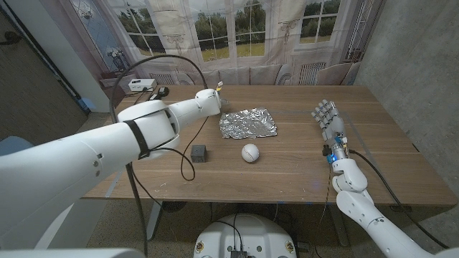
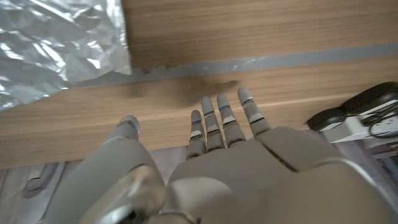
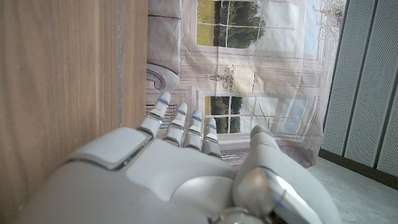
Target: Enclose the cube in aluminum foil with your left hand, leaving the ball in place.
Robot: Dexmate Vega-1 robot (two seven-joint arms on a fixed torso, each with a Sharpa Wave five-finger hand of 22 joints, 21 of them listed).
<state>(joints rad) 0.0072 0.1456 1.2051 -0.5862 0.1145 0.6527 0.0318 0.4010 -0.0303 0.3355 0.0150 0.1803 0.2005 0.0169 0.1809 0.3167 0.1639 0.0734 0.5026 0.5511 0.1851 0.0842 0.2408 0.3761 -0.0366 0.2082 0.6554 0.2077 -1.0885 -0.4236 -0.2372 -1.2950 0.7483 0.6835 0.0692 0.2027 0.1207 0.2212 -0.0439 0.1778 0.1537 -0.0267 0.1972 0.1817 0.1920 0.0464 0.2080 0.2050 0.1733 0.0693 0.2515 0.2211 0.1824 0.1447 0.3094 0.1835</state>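
The left arm reaches far across the wooden table (image 1: 301, 179), its left hand (image 1: 208, 100) hovering just left of the crumpled aluminum foil sheet (image 1: 248, 123); the wrist view shows its fingers (image 2: 224, 121) extended, slightly apart and holding nothing. The right hand (image 1: 327, 120) is held upright, edge-on, above the table's right side, fingers (image 3: 180, 124) straight, a little apart, empty. The small dark cube (image 1: 199, 151) sits nearer than the foil, to its left, and apart from it. The white ball (image 1: 249, 153) lies right of the cube. A printed window backdrop (image 1: 244, 29) hangs behind the table; a white box (image 1: 141, 84) sits at the far left corner.
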